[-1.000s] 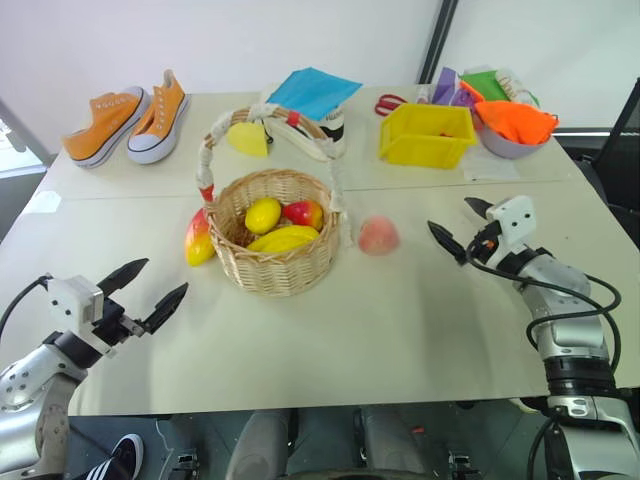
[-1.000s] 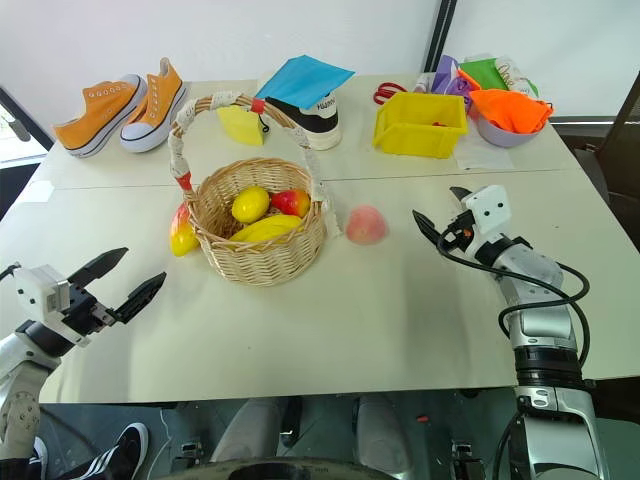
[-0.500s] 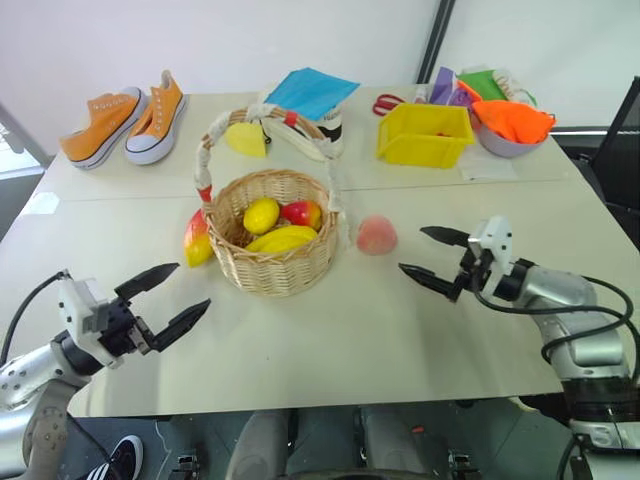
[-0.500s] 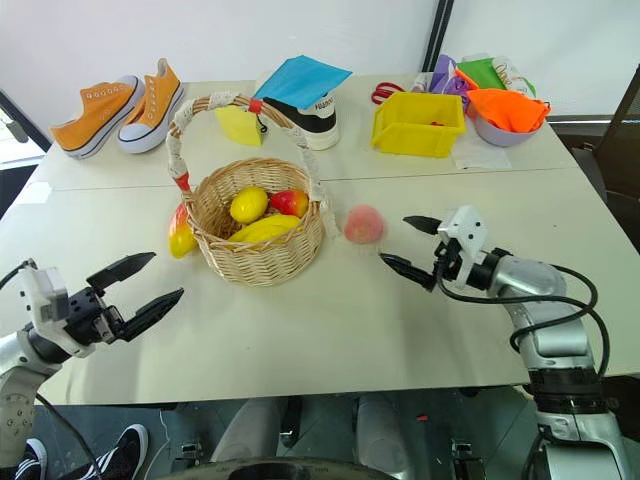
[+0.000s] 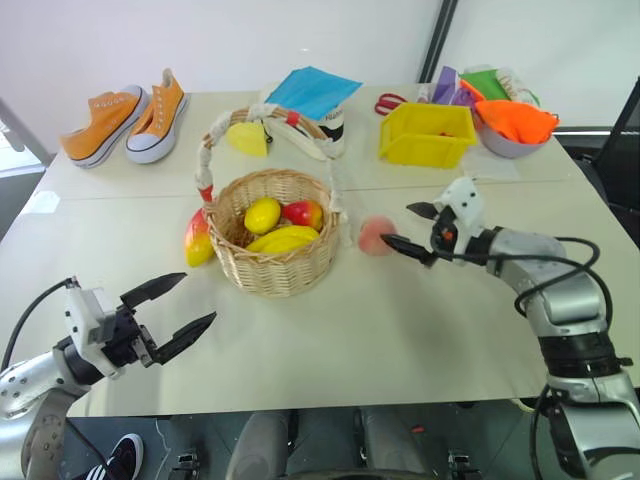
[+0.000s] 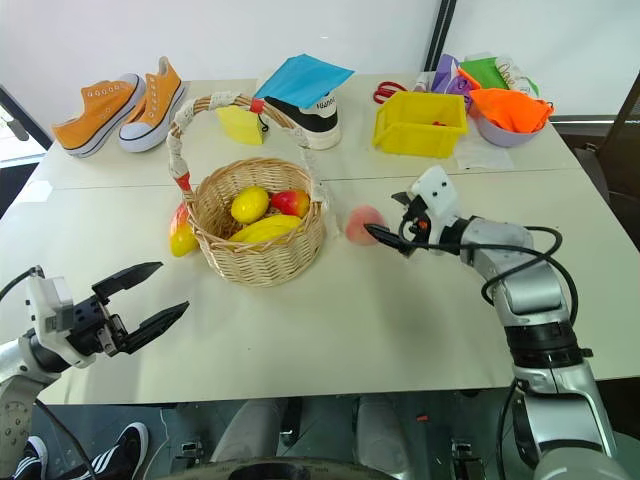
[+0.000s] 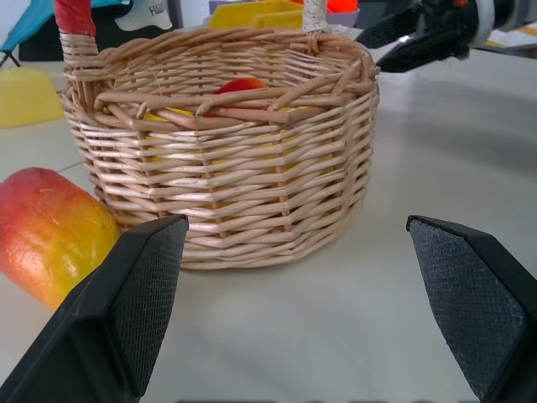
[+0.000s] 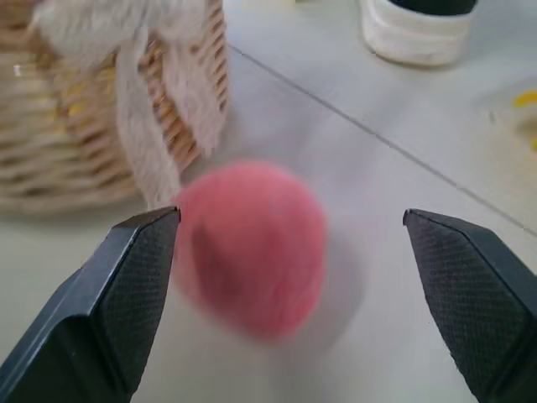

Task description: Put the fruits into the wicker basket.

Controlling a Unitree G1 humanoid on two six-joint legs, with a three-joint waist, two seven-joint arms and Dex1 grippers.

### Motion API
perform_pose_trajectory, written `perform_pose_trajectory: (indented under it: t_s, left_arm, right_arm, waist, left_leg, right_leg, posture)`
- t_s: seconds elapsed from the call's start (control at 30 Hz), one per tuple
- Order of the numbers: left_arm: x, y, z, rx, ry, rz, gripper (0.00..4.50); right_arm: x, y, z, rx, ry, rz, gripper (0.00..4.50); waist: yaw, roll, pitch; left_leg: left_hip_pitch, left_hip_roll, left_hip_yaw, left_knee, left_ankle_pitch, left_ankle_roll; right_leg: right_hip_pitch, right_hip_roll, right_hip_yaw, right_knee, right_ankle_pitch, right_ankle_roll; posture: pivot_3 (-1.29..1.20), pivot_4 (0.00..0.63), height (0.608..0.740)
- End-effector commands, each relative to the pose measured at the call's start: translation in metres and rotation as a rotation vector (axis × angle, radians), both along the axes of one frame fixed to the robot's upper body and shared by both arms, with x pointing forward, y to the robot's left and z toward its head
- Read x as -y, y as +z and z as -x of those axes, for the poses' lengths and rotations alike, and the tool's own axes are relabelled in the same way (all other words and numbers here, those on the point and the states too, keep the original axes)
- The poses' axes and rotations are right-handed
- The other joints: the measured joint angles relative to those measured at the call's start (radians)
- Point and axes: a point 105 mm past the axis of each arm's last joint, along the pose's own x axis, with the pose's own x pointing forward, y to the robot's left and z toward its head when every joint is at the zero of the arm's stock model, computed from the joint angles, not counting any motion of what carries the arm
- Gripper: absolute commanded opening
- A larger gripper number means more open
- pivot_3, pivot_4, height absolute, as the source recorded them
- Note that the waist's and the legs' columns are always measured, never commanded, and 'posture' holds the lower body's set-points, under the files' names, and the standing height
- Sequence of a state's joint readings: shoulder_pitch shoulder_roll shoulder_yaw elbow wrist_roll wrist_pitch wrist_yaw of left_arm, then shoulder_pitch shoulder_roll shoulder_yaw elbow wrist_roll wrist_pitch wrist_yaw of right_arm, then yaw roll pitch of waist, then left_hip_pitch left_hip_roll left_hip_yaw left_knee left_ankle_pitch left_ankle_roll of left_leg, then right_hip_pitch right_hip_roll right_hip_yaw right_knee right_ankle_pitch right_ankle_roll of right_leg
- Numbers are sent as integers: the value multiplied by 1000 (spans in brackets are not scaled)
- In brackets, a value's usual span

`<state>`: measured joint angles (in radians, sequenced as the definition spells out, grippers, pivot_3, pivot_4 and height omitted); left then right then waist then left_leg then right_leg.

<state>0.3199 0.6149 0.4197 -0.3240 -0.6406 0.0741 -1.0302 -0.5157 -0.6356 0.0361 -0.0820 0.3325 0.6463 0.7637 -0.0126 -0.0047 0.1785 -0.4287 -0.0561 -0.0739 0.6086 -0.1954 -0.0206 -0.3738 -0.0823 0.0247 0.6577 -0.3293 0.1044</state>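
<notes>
The white desk (image 5: 420,330) is carrying everything. On its near half, the wicker basket (image 5: 275,262) is standing upright, its white-wrapped handle (image 5: 262,118) arching toward the far side, and it is already holding a lemon (image 5: 262,214), a red apple (image 5: 304,212) and a banana (image 5: 282,241). Along the far edge are sitting a pair of orange sneakers (image 5: 125,118), a yellow bin (image 5: 427,134) and a bowl of orange cloth (image 5: 512,127).

The mango (image 5: 198,238) is lying on the desk, touching the basket's left wall. The peach (image 5: 374,236) is resting on the desk just to the right of the basket, near the handle's trailing white ribbon.

The right pincer (image 5: 404,228) is reaching in from the right with its fingers spread wide, released, its near fingertip just beside the peach but not closing on it. The left pincer (image 5: 184,306) is hovering low over the near-left desk, also released and holding nothing, pointing toward the basket and well apart from it.
</notes>
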Motion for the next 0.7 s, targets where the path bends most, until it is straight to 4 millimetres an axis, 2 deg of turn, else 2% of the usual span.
perform_pose_trajectory:
  t_s: [0.03,0.7]
  left_arm:
    - [-1,4,2,33,4,-10,4500]
    - [2,2,-1,43,14,0,4500]
  right_arm:
    - [-11,10,0,2,16,18,4440]
    - [-15,-18,-16,-107,-55,37,4440]
  waist:
    - [2,0,0]
    - [-1,0,0]
  left_leg:
    - [0,0,0,0,0,0]
    - [-1,0,0,-1,-1,1]
  right_leg:
    - [0,0,0,-1,0,0]
    - [0,0,-1,-4,0,0]
  posture:
    - [0,150,740]
    - [0,150,740]
